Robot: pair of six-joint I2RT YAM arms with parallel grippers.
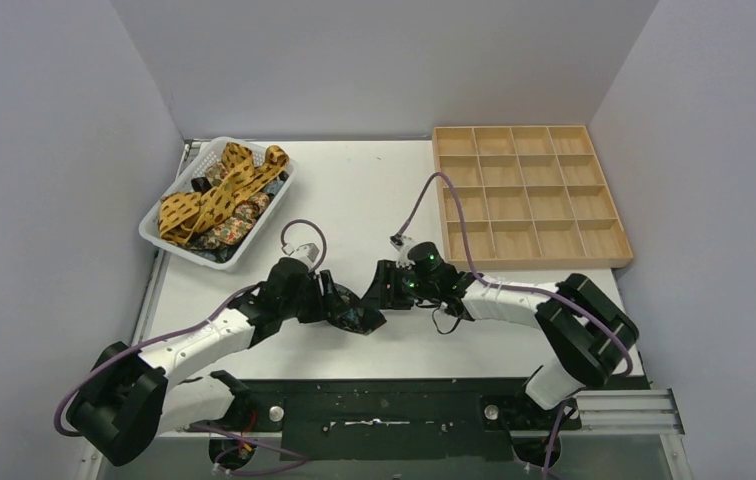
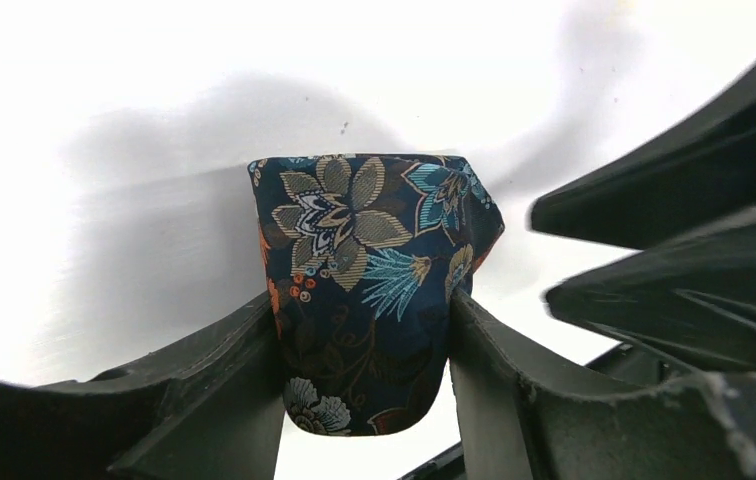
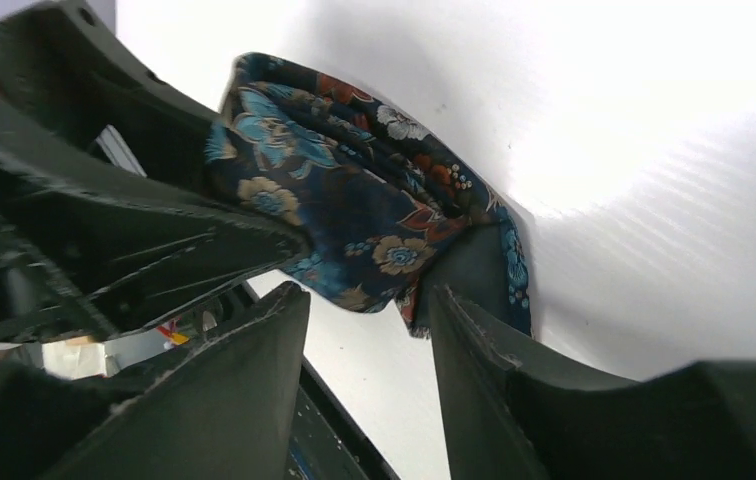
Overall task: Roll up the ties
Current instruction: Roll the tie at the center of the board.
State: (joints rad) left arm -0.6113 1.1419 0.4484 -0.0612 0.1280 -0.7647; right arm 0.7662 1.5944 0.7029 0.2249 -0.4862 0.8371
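At the middle of the worktop, 1 dark floral tie sits bunched into a roll, clamped in the left hand while the right hand gapes loosely at its edge; rolling looks nearly finished, and next it needs tightening without springing open.

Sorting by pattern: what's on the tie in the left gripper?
Navy tie, multicoloured flowers; left wrist view.

Far centre of the white worktop: passable, between white plastic basket far left and wooden compartment tray far right. Near centre: obstructed, left end effector and right end effector crowding one dark floral tie.
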